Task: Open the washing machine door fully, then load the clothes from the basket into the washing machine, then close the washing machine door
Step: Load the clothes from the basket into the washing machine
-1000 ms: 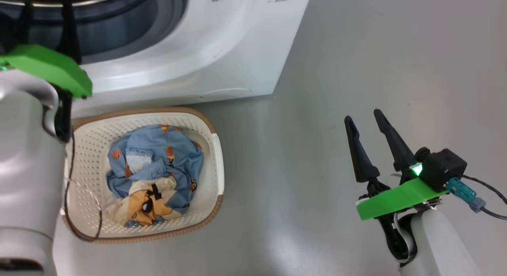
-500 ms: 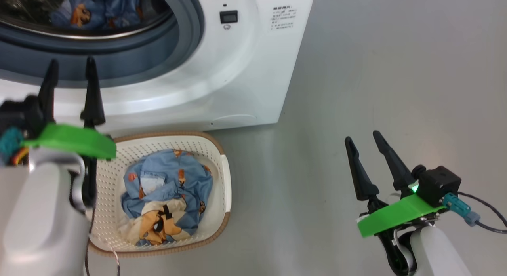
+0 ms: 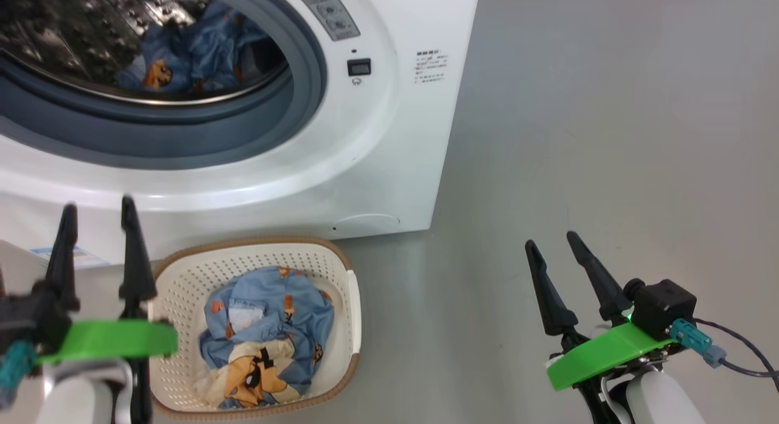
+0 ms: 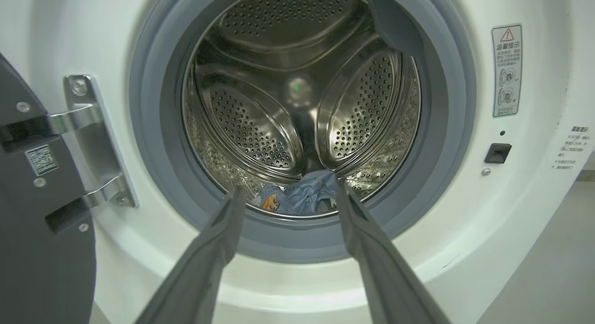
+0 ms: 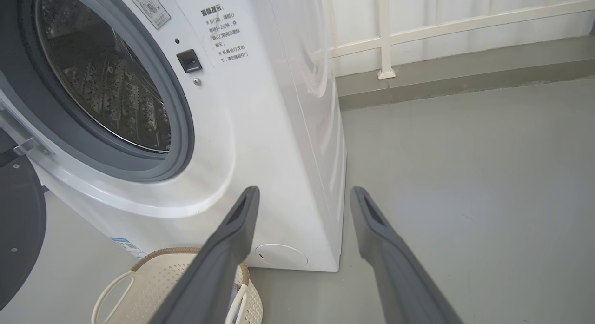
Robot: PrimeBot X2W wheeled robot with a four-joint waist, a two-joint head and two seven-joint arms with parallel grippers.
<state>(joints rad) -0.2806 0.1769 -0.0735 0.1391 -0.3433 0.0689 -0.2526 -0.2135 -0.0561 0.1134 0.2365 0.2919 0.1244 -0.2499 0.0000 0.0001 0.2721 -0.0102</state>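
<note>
The washing machine stands with its steel drum open, and blue bear-print clothes lie inside it. The washing machine door hangs swung open on its metal hinge at the left of the left wrist view. On the floor in front sits the basket, holding more of the clothes. My left gripper hovers open and empty left of the basket, below the drum mouth, with the left gripper pointing at the drum. My right gripper is open and empty over bare floor right of the machine.
Grey floor stretches to the right of the machine. A white railing and a low kerb run behind it. The basket rests close against the machine's front lower corner.
The head camera has tilted up, bringing the drum into view. My left gripper has risen and drawn back from the drum mouth to beside the basket. The right gripper has risen a little.
</note>
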